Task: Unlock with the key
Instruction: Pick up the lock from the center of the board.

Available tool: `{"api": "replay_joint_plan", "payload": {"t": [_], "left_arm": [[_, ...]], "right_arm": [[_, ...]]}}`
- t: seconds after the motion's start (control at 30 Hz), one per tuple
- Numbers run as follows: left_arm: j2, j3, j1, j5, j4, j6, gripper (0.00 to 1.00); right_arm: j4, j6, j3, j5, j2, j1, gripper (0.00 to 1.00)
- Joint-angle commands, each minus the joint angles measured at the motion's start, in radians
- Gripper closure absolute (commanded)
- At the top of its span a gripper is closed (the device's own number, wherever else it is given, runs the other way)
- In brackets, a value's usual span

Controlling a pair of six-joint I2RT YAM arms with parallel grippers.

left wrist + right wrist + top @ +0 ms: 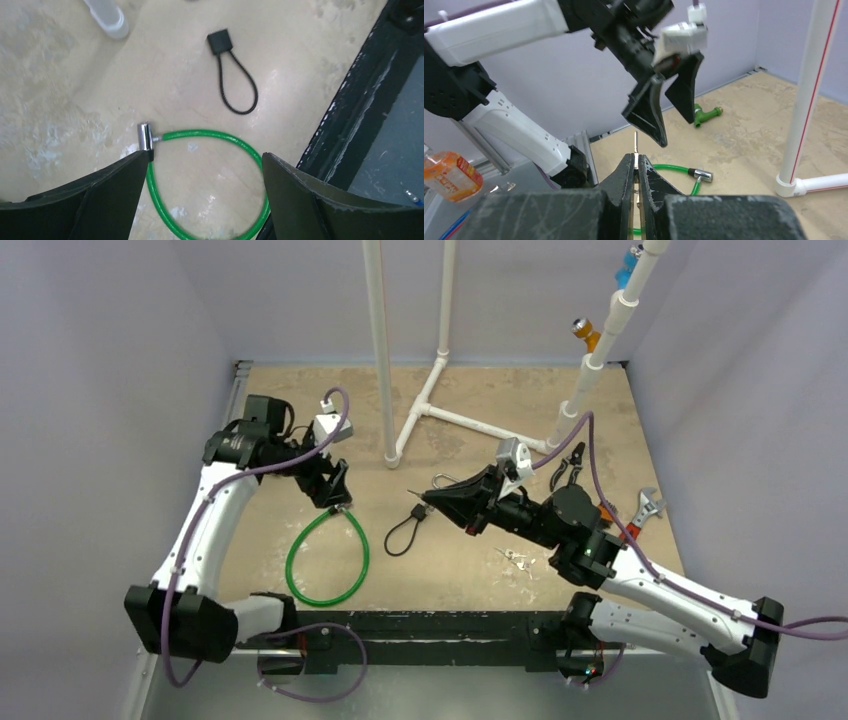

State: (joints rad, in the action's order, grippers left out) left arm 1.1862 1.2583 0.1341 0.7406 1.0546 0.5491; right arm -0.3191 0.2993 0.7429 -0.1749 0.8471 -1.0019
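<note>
A green cable lock lies looped on the table, its silver lock head at the loop's top. My left gripper hovers well above that head and stands open. In the left wrist view the head sits beside the left finger, and the cable curves between the wide jaws of that gripper. My right gripper is shut on the key, whose thin blade sticks out past the fingertips toward the left gripper. The key is clear of the lock head.
A small black cable lock lies between the two grippers. A white PVC pipe frame stands at the back. A wrench and loose keys lie to the right. The black front rail runs close to the green loop.
</note>
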Motion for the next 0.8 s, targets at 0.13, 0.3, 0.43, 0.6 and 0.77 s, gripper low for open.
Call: {"api": "replay_joint_plan", "payload": {"t": [0.13,0.3,0.43,0.6,0.77], "left_arm": [[0.16,-0.187,-0.014,-0.254,-0.111,0.152,0.23],[0.25,-0.249,-0.012,-0.376,-0.23,0.143,0.27],[0.309,-0.275,0.003,-0.476,-0.321,0.14,0.28],[0.359,-0.305,0.033,-0.565,-0.403,0.147,0.31],[0.405,-0.304,0.062,-0.557,-0.419,0.146,0.32]], "right_arm": [[0.004,0.043,-0.032,0.013,-0.054,0.04,1.0],[0.01,0.049,-0.038,0.029,-0.076,0.046,1.0],[0.016,0.053,-0.033,0.033,-0.085,0.054,1.0],[0.017,0.055,-0.023,0.043,-0.094,0.061,1.0],[0.026,0.055,-0.013,0.046,-0.098,0.074,1.0]]}}
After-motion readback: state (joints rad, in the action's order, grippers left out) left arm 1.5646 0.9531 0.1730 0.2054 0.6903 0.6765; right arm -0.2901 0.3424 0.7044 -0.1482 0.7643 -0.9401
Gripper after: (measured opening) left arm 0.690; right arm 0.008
